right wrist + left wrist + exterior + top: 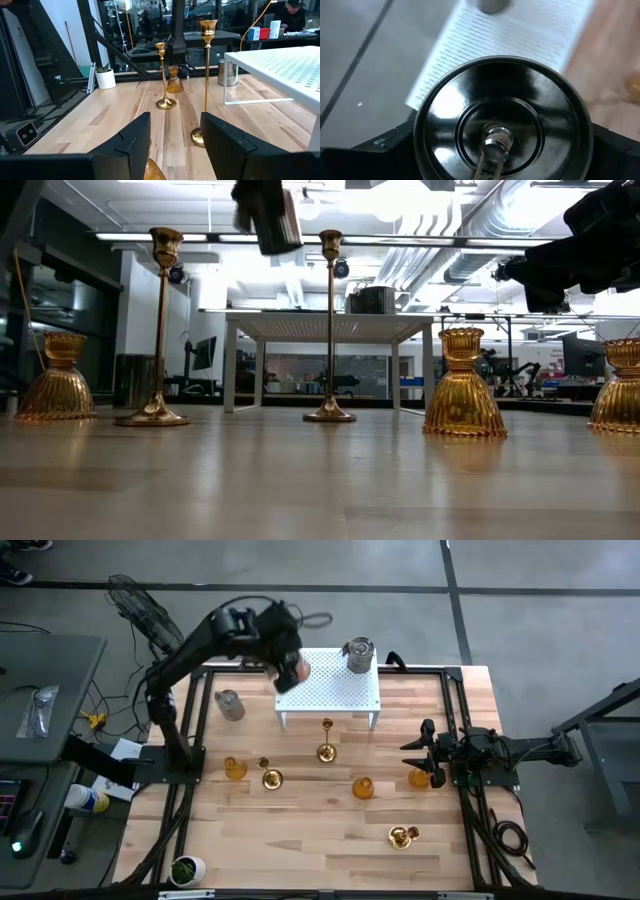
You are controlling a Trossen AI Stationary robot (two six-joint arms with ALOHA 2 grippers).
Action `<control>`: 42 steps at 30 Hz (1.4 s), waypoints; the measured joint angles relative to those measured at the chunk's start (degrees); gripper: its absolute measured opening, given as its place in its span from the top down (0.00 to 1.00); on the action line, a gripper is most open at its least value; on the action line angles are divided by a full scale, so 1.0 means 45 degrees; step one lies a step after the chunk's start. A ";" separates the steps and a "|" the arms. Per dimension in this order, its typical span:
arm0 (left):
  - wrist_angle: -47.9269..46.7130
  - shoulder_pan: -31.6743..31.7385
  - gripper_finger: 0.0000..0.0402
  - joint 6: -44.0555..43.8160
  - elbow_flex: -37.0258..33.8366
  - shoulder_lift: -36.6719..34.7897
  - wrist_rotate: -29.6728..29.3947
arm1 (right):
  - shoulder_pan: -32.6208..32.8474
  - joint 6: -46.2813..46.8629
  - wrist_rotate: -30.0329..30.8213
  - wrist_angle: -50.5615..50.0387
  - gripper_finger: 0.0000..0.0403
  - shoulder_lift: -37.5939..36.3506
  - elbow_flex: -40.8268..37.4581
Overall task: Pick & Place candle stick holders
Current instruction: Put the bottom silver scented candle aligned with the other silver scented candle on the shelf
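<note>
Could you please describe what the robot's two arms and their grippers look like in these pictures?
Both arms are dark, near-black, jointed tubes with bulky housings. The left arm carries a looping black cable near its wrist. The right arm is slimmer, with a black cable coiled by its base. The right gripper has two broad, flat, matte black fingers with angular edges.

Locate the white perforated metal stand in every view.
High view: white perforated metal stand at the table's far middle.
Low view: centre background, seen edge-on on its legs.
Left wrist view: upper part, a white dotted sheet.
Right wrist view: right edge.
Shared landmark: tall slim gold candlestick in front of it; absent from the left wrist view.
</note>
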 joint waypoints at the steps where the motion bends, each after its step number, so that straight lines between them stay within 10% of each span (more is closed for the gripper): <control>1: 0.0274 0.0304 0.11 0.0159 0.0000 0.0112 0.0013 | -0.0002 0.0000 0.0000 0.0000 0.59 0.0000 0.0000; 42: 0.4084 0.1589 0.11 -0.2566 0.0000 0.3474 0.0455 | -0.0004 0.0000 0.0000 0.0000 0.59 0.0000 0.0000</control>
